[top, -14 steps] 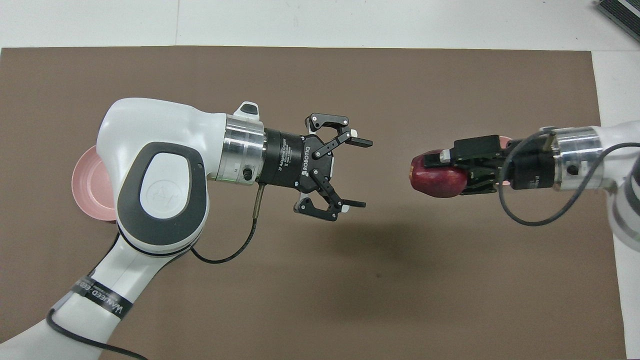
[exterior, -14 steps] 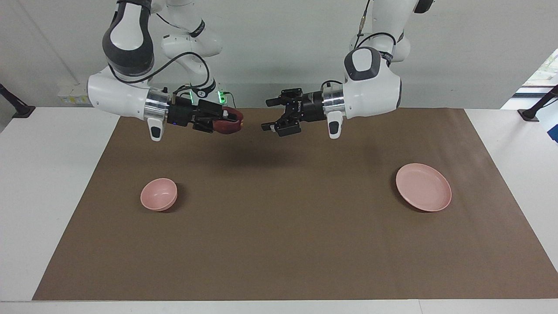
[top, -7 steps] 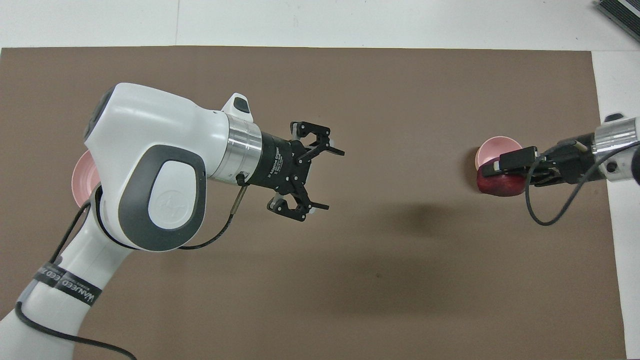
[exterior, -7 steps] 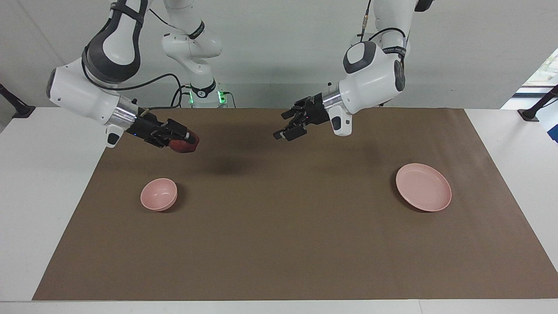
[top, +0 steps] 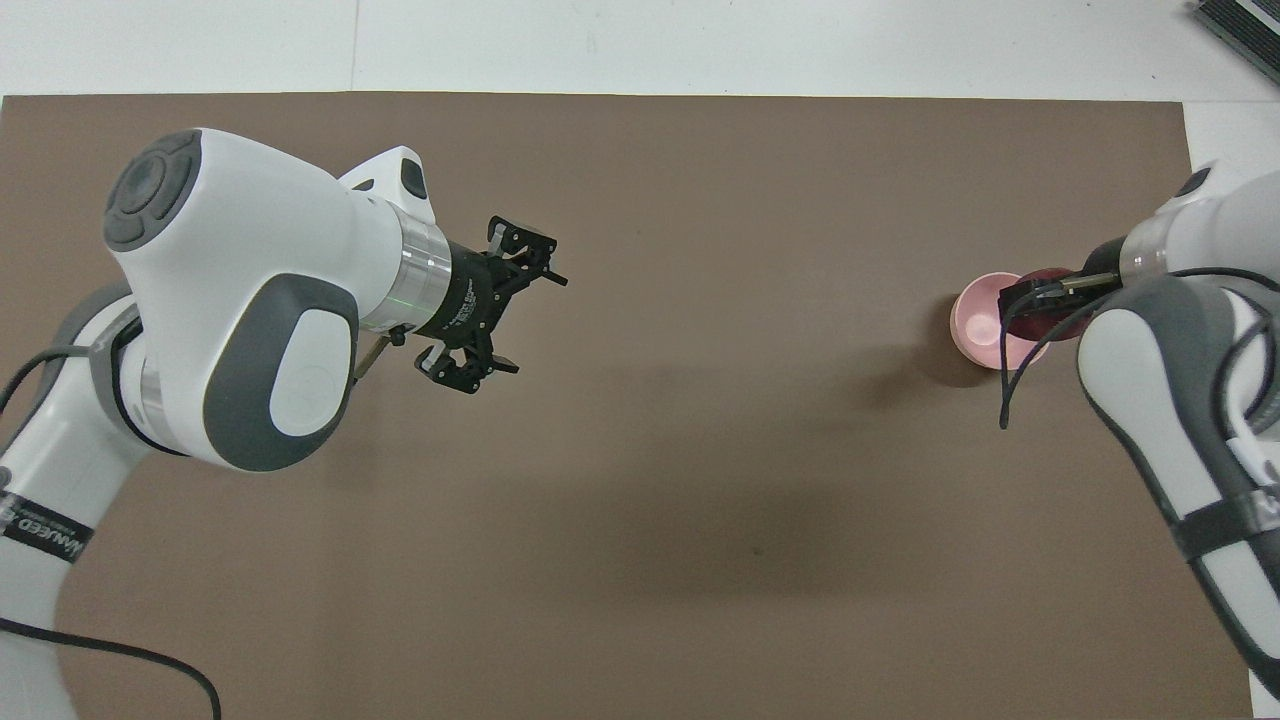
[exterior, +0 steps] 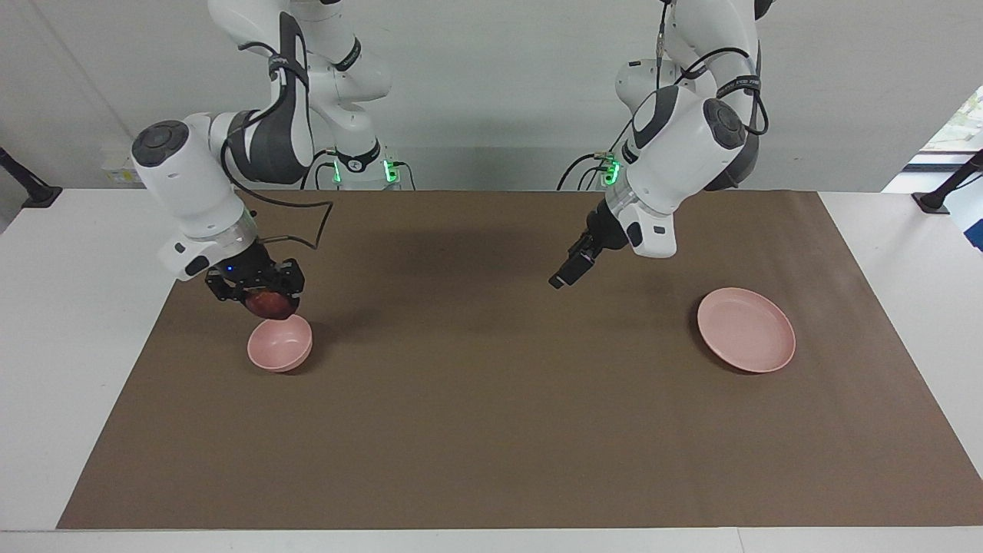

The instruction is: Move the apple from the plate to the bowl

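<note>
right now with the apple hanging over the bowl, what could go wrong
The right gripper holds the apple over the bowl's right side as seen from overhead, not its middle; released here, it may clip the rim and roll onto the mat. The bowl is clearly wider than the apple, but a bump could tip it.

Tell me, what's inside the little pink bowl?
Nothing can be seen inside the bowl yet. The apple hangs just above its rim, gripped by the right gripper. From overhead, apple and gripper cover part of the bowl.
</note>
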Motion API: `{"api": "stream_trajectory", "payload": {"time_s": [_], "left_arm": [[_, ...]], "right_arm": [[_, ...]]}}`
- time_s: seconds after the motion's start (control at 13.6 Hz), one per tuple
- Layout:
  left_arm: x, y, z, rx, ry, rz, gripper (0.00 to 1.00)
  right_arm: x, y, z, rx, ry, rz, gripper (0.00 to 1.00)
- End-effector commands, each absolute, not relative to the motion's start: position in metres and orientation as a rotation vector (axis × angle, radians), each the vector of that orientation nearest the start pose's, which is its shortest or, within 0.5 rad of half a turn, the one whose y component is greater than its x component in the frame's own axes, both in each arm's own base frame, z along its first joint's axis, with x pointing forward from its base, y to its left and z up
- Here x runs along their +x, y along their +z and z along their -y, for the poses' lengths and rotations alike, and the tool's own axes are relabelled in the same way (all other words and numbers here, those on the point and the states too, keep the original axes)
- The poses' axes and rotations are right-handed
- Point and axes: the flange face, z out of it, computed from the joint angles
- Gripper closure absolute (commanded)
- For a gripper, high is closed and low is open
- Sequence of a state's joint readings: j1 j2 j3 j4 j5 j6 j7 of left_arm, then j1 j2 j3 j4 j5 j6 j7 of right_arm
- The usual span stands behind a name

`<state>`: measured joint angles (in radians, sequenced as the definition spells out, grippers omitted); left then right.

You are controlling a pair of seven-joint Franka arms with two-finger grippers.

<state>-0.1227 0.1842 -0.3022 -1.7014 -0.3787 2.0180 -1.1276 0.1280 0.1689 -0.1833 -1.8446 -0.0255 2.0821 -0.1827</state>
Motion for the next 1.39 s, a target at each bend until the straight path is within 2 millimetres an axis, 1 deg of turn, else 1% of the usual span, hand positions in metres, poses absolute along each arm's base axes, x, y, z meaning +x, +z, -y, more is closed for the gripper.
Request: {"api": "stream_trajectory", "payload": {"time_s": [0.0,0.15,0.22,0.29,0.37,0.44,0.51,0.59,0.66,0.73,0.81,0.88,0.95,1.03,1.1,1.17,1.25,1.32], "left_arm": [[0.583,0.508,0.223,-3.275,0.212,1.156,0.0],[0.588,0.512,0.203,-3.292,0.075,0.912,0.0],[0.591,0.516,0.193,-3.284,0.013,0.805,0.0],[0.595,0.525,0.183,-3.276,-0.062,0.699,0.0],[0.597,0.535,0.173,-3.254,-0.12,0.543,0.0],[0.6,0.544,0.162,-3.241,-0.138,0.398,0.0],[0.603,0.55,0.145,-3.241,-0.136,0.284,0.0],[0.605,0.557,0.132,-3.243,-0.148,0.161,0.0],[0.606,0.565,0.118,-3.24,-0.167,0.065,0.0],[0.608,0.567,0.105,-3.235,-0.18,-0.023,0.0],[0.61,0.568,0.093,-3.225,-0.192,-0.115,0.0],[0.61,0.569,0.09,-3.216,-0.198,-0.196,0.0],[0.605,0.578,0.086,-3.207,-0.219,-0.225,0.0],[0.603,0.583,0.076,-3.204,-0.215,-0.198,0.0],[0.599,0.585,0.073,-3.203,-0.187,-0.192,0.0],[0.592,0.59,0.072,-3.197,-0.148,-0.19,0.0],[0.585,0.593,0.063,-3.194,-0.094,-0.169,0.0],[0.581,0.598,0.055,-3.19,-0.091,-0.15,0.0]], "right_arm": [[0.619,0.425,0.039,-3.282,-0.077,0.304,1.0],[0.619,0.425,0.038,-3.289,-0.071,0.312,1.0],[0.62,0.419,0.035,-3.29,-0.06,0.313,1.0],[0.623,0.409,0.031,-3.291,-0.047,0.312,1.0],[0.626,0.402,0.03,-3.294,-0.05,0.306,1.0],[0.628,0.398,0.03,-3.294,-0.06,0.309,1.0],[0.631,0.393,0.03,-3.296,-0.068,0.308,1.0],[0.632,0.387,0.031,-3.296,-0.063,0.307,1.0],[0.632,0.384,0.03,-3.294,-0.063,0.309,1.0],[0.633,0.38,0.031,-3.296,-0.057,0.293,1.0],[0.636,0.37,0.029,-3.299,-0.064,0.278,1.0],[0.637,0.366,0.029,-3.299,-0.064,0.277,1.0],[0.636,0.363,0.029,-3.299,-0.057,0.274,1.0],[0.635,0.356,0.03,-3.299,-0.044,0.274,1.0],[0.634,0.349,0.033,-3.298,-0.031,0.27,1.0],[0.634,0.348,0.032,-3.294,-0.029,0.265,1.0],[0.634,0.345,0.03,-3.292,-0.03,0.246,1.0],[0.635,0.339,0.03,-3.293,-0.021,0.234,1.0]]}}
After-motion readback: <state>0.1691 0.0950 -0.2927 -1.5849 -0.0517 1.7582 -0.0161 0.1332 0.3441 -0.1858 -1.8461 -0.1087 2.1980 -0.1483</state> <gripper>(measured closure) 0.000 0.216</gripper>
